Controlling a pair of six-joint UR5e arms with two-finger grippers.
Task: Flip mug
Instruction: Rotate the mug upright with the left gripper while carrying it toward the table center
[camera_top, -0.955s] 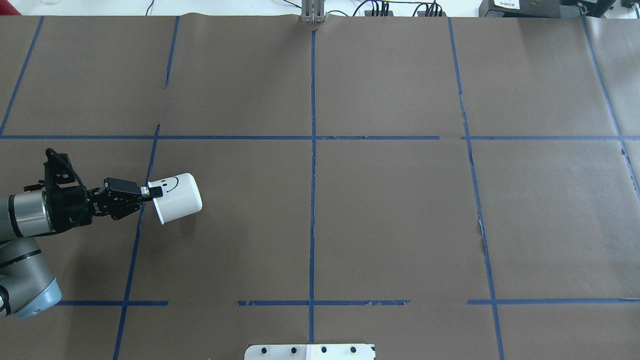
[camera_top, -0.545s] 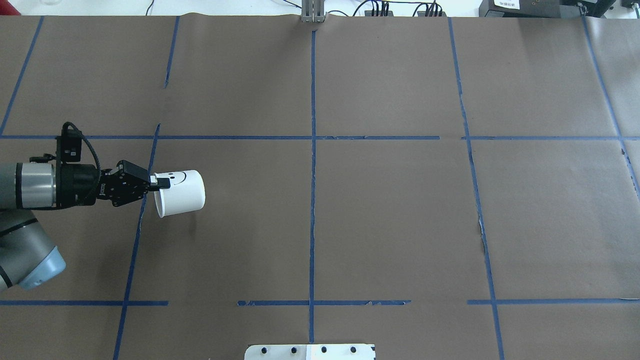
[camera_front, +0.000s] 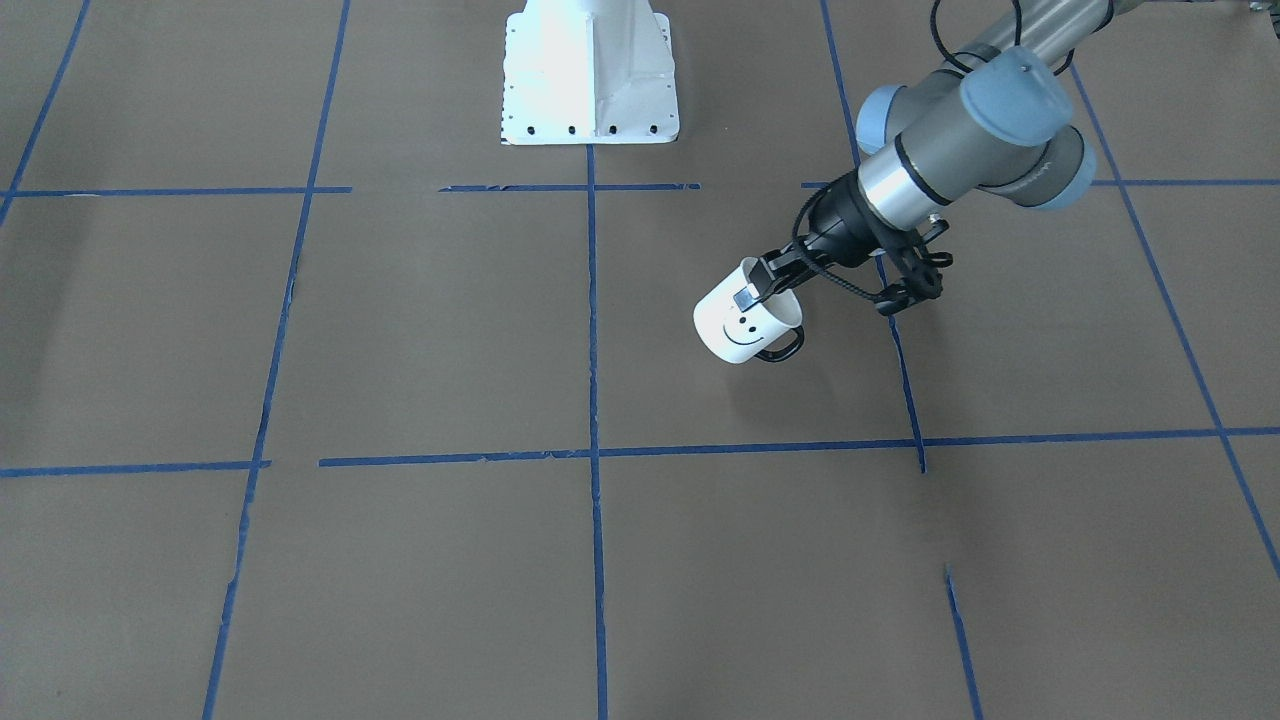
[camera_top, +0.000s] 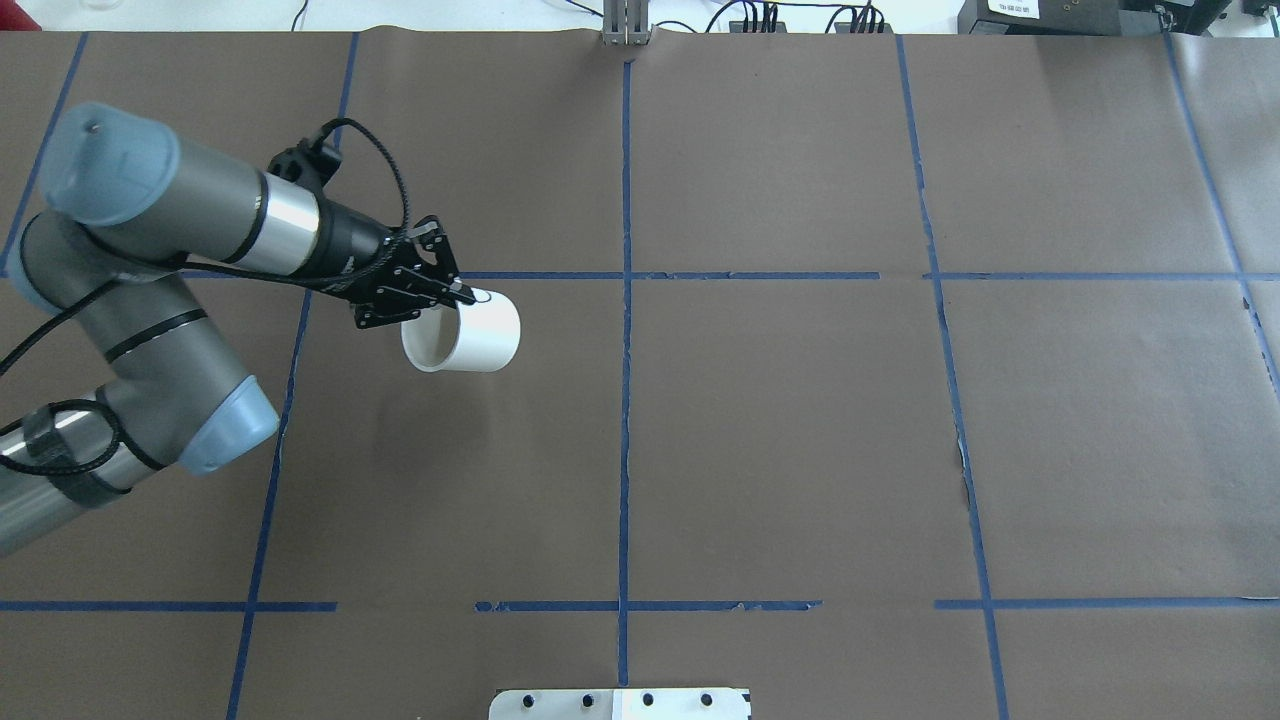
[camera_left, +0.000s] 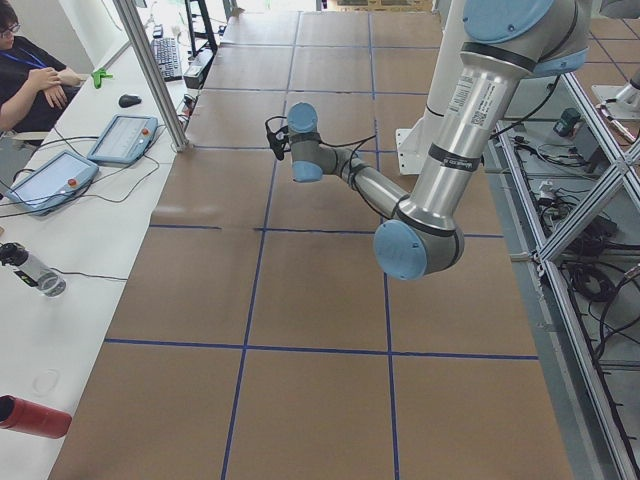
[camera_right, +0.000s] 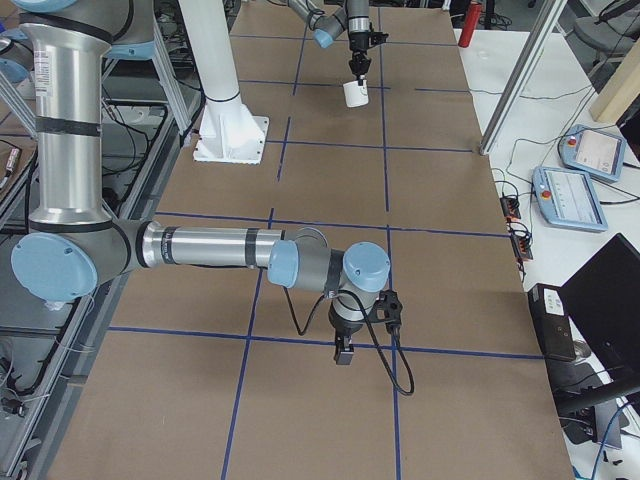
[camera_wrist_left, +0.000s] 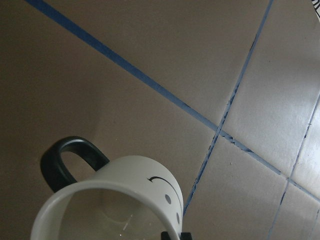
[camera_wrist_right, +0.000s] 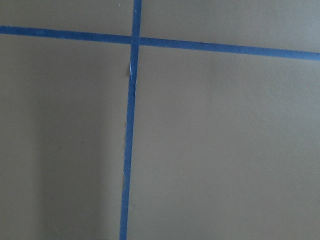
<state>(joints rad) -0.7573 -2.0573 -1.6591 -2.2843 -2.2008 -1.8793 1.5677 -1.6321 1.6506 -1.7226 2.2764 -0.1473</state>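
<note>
Bright, even overhead light covers the brown counter (camera_top: 800, 450). The mug (camera_front: 742, 322) casts a faint, soft shadow on it. The white base plate (camera_front: 590, 70) is washed out by glare. The left wrist view darkens toward its left, with the mug's near rim slightly blurred.

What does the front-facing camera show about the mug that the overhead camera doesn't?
Only the front-facing view shows the mug with its smiley face and black loop handle. Only the overhead view looks well into the mug's open mouth and shows cables beyond the far edge. Both show the left gripper pinching the rim, with the mug tilted on its side above the brown table and its blue tape lines.
</note>
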